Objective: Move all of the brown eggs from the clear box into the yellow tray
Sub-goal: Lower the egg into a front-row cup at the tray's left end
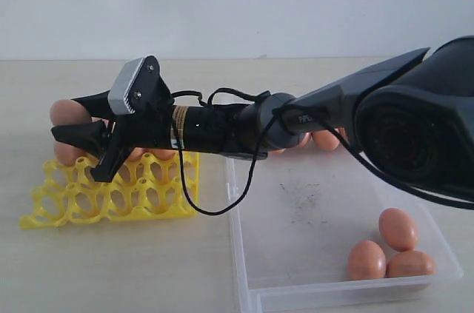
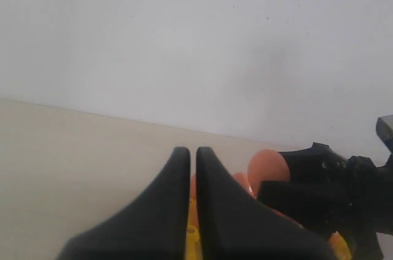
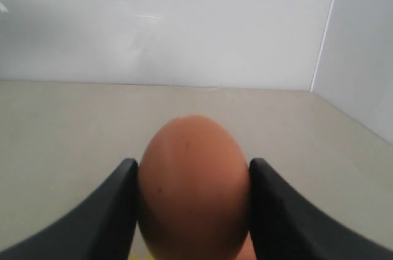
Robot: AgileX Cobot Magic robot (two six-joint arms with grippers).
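Orange-brown and smooth, the held egg sits pinched between the two black fingers of your right gripper, one finger touching each side.

In the exterior view your right arm reaches across from 3 o'clock toward 9 o'clock. It carries the held egg over the yellow tray, at about 10 o'clock from the tray's middle. The held egg sits higher than the tray eggs, which fill cups along the far row. The gripper hides part of that row, so you cannot count them. The near rows of cups show bare yellow lattice.

The clear box lies just beside the tray at its 3 o'clock, with a narrow strip of table between them. Three box eggs cluster in the box's 4 o'clock corner, touching one another. At the box's 12 o'clock edge, more eggs peek out from behind the arm; you cannot tell how many. Dark scuffs mark the box floor.

A black cable loops down from the arm over the tray's right edge and the gap.

Your left gripper has its fingers pressed almost together, with only a thin slit between them and nothing in it. Its camera also catches the held egg farther off, to the right of its fingertips.
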